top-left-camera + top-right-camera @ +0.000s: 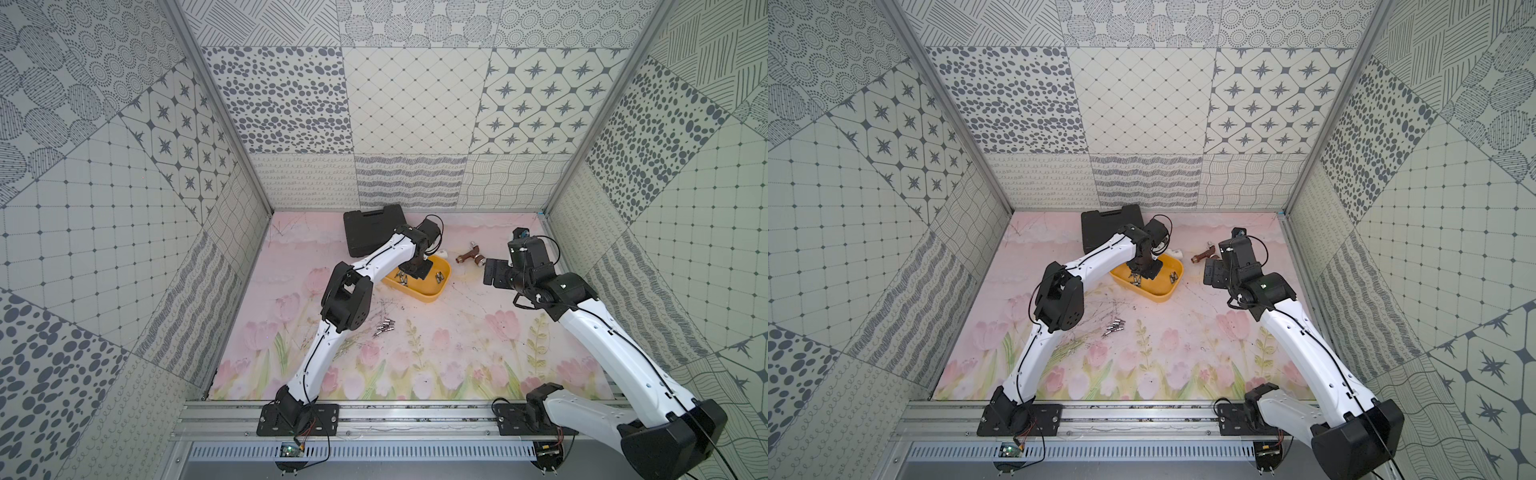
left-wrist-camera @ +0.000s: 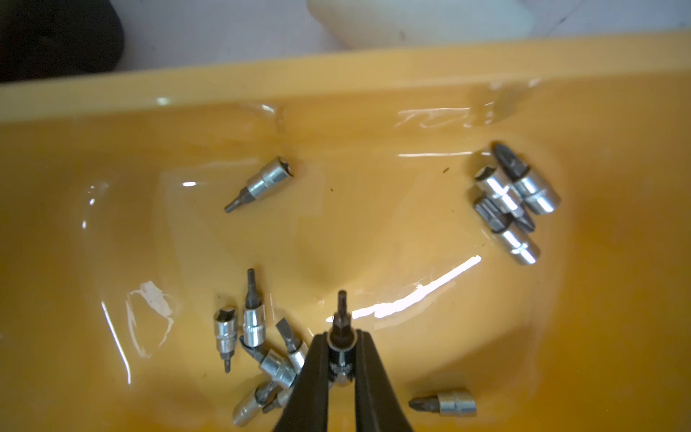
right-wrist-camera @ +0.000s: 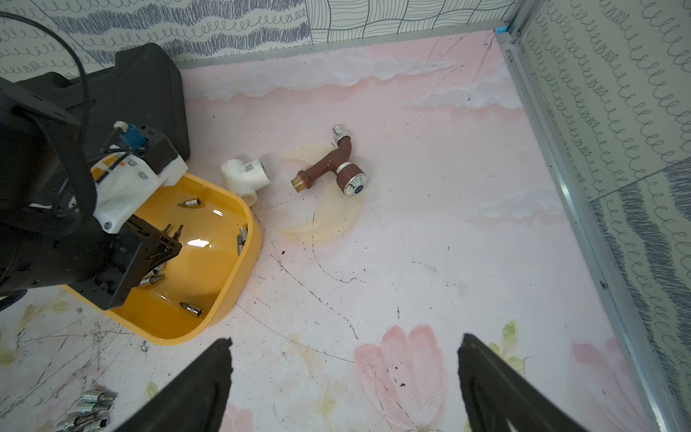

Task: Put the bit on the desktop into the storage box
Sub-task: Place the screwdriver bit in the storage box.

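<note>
Left wrist view: at twelve o'clock on the worktop (image 1: 457,353), over the yellow box (image 2: 336,67), the left fingers (image 2: 314,374) pinch one bit (image 2: 341,321). The right fingers (image 3: 194,385) hang wide and empty. Released from height, the bit could bounce off the heap (image 2: 276,368) just beside it. Its long axis follows the fingers, hex tip leading, towards the box floor.

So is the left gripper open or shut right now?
Shut on a hex bit: fingers of the left gripper pinch its chrome base over the yellow storage box.
</note>
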Robot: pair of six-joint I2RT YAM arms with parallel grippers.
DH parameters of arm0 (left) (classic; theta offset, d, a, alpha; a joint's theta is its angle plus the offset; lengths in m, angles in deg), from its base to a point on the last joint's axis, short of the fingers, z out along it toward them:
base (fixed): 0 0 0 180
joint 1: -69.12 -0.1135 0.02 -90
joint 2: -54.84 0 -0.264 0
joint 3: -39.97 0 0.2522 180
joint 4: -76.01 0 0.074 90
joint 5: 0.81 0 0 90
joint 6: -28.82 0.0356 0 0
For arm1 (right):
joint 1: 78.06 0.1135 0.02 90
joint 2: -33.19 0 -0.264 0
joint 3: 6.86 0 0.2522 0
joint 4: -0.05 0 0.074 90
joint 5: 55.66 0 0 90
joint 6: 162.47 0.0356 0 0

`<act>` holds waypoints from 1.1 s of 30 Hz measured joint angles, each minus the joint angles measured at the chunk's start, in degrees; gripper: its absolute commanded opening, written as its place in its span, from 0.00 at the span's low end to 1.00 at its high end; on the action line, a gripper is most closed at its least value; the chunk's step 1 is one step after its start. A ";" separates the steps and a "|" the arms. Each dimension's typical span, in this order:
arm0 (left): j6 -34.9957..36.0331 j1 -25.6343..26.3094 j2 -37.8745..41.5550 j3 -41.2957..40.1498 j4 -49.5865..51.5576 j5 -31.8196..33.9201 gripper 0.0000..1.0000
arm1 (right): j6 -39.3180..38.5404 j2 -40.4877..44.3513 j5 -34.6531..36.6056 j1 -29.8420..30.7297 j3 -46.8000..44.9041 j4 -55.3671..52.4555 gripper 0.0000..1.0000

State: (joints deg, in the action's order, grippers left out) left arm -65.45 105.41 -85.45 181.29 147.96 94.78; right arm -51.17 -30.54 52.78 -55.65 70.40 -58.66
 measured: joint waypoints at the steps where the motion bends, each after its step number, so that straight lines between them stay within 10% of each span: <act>1: -0.02 0.00 -0.17 0.02 0.07 0.09 0.18 | 0.00 0.00 0.00 0.00 0.00 0.00 0.97; 15: 0.94 -0.02 0.70 0.13 1.33 0.55 0.52 | 0.17 0.00 -0.02 0.00 0.00 0.00 0.96; 21: 0.96 0.00 4.11 -0.79 1.36 0.52 0.84 | 0.17 0.00 -0.02 0.00 -0.11 0.00 0.96; 33: 1.03 0.00 15.74 -8.15 0.72 -0.59 0.95 | 0.15 0.00 0.04 0.00 -0.31 0.00 0.96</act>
State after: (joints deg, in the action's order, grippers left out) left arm -64.42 105.41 -69.71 173.14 148.68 94.19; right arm -51.01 -30.54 52.82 -55.65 70.10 -58.66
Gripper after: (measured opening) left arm 0.939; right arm 0.965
